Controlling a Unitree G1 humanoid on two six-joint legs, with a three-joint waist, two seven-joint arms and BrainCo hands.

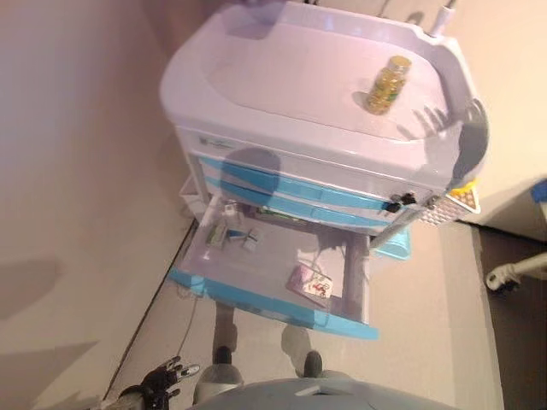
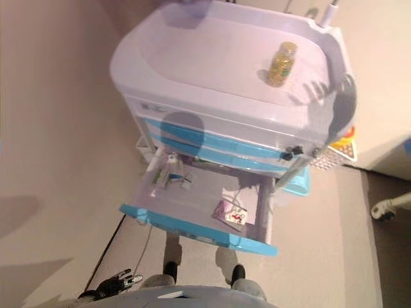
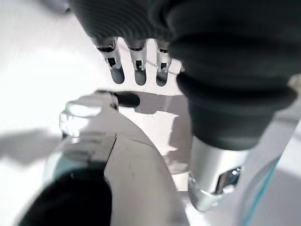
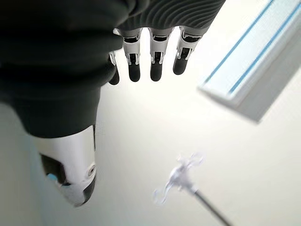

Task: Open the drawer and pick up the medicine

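A white cart (image 1: pixel 291 77) with blue drawer fronts stands before me. Its lowest drawer (image 1: pixel 256 301) is pulled out. Inside lie a pink and white packet (image 1: pixel 311 282) at the right and small boxes (image 1: pixel 231 232) at the left. A yellow pill bottle (image 1: pixel 389 84) stands upright on the cart's top, near the right. My left hand (image 1: pixel 164 377) hangs low near the floor, left of the drawer, with straight fingers (image 3: pixel 136 66) and nothing in it. My right hand (image 4: pixel 150 52) shows only in its wrist view, fingers straight and empty, away from the cart.
A wall runs along the left of the cart. The shadow of my right hand falls on the cart's right end, with a blue side bin (image 1: pixel 395 246) below it. A white caster (image 1: pixel 511 275) of other equipment stands on the floor at the right.
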